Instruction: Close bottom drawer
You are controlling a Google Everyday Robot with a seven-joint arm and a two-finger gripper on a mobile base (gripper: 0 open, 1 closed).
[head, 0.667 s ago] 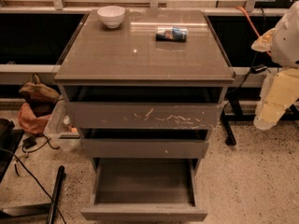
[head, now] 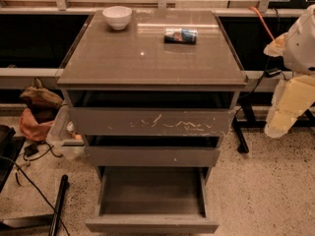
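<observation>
Gripper (head: 289, 106) is at the right edge of the view, hanging beside the cabinet (head: 147, 63), roughly level with the top two drawers. It's well clear of the cabinet and touching nothing. Open or closed: can't tell from this angle.

Bottom drawer (head: 151, 196) is pulled far out toward the camera, and its plain front sits at the lower edge of the view. It's the narrowest of the three. The shallow box interior is fully exposed, with nothing inside.

Middle drawer (head: 152, 157) sits just above it, out a little, with a dark gap showing behind its front. There's a small white speck on the face.

Top drawer (head: 150, 122) is the widest. It's also slightly out, with whitish scratches across the front.

On the cabinet top there's a white bowl (head: 117, 16) at the back left. A small can (head: 180, 35) lies on its side at the back, right of centre, well apart from the bowl.

On the speckled floor (head: 268, 191), a brown-orange bag (head: 35, 113) and a clear plastic bin (head: 61, 135) sit left of the cabinet. A black pole (head: 59, 204) lies at lower left.
</observation>
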